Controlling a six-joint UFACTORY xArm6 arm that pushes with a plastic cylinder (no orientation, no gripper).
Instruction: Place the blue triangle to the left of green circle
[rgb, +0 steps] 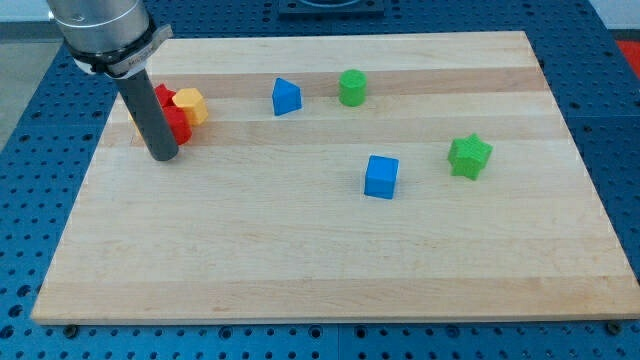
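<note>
- Reaching the blue triangle is your step in hand; my tip, well off to its view-left, touches the red block.
- No jaws here, just a rod.
- Triangle already sits near the green circle, on its view-left, so only nudge gently across the counter.

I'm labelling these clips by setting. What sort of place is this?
Probably a robotics lab bench: a wooden board on a blue perforated table, small coloured blocks like the blue triangle, and my tip.
</note>
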